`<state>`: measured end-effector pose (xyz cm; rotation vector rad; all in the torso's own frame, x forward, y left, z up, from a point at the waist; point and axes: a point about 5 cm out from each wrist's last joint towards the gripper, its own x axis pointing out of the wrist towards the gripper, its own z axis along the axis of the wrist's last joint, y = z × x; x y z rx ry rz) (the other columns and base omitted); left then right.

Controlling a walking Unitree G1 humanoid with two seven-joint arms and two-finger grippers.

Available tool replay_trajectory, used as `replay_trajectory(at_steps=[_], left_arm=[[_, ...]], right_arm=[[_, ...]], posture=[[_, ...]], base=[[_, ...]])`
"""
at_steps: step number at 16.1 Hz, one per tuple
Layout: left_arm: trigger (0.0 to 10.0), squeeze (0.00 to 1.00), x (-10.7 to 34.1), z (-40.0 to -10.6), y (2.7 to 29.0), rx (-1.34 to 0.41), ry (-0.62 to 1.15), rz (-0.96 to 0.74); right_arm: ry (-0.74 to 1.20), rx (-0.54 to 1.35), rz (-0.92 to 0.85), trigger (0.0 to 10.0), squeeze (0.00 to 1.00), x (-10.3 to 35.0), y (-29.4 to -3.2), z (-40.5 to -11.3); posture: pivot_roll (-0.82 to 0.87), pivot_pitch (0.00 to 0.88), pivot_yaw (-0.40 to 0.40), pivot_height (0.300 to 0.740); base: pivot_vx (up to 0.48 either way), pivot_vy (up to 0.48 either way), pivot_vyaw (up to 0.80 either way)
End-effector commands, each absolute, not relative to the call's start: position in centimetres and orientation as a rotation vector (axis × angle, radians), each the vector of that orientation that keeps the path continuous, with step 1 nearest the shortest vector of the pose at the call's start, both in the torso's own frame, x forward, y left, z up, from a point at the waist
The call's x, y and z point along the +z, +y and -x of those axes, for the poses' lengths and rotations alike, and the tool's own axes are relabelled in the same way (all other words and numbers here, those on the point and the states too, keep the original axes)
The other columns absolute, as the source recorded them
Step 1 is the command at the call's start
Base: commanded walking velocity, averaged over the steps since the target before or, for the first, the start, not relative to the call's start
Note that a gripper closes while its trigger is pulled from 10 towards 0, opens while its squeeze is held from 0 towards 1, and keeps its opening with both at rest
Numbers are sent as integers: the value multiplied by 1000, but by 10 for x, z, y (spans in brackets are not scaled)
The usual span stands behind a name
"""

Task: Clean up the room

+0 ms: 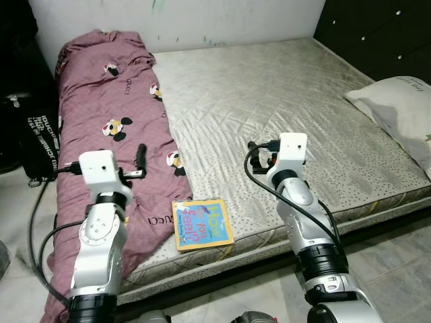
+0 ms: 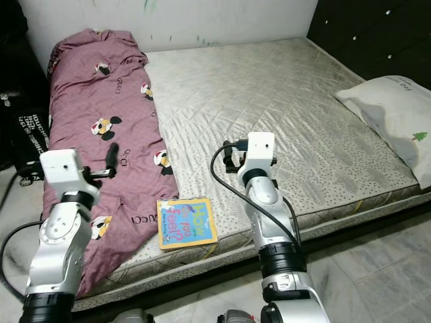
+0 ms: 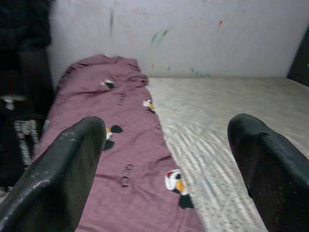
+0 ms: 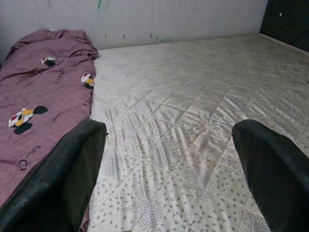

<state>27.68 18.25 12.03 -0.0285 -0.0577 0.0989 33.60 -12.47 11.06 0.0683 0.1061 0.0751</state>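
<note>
Here, the children's book [image 1: 202, 223] lay flat near the front edge of the mattress [image 1: 283, 101], its cover up, just beside the hem of the maroon cartoon-print blanket [image 1: 108, 108] that ran along the mattress's left side to the wall. I judged it the likeliest thing to tidy, and I read the step as the approach: nothing was grasped yet, and both arms were raised over the mattress. From the book, my left gripper [image 3: 169, 164] hung up and to the left, above the blanket; my right gripper [image 4: 169, 169] stood to the right, over bare mattress. Both had their fingers spread wide and held nothing, touching neither cloth nor book. The next move, as I saw it, called for lowering one gripper to the book's edge, since a flat book gives little to pinch. A white pillow [image 1: 397, 108] sat at the mattress's far right, and a black bag [image 1: 37, 138] stood on the floor left of the blanket.
</note>
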Motion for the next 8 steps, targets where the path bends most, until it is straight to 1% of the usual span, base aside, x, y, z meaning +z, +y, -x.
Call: replay_trajectory(at_steps=[1,4,6,8], left_arm=[[10000,0,125,-275,182,107,-78,4],[10000,0,120,-274,183,93,-56,59],[10000,0,119,-274,183,94,-49,57],[10000,0,119,-274,183,97,-46,53]], right_arm=[[71,80,-80,10000,0,118,-124,-337],[72,84,-82,10000,0,116,-122,-335],[73,84,-81,10000,0,116,-123,-334],[75,84,-79,10000,0,115,-123,-335]], posture=[[-43,0,-33,707],[-42,0,-32,667],[-43,0,-31,637],[-43,0,-31,617]], base=[[0,0,0],[0,0,0],[0,0,0],[0,0,0]])
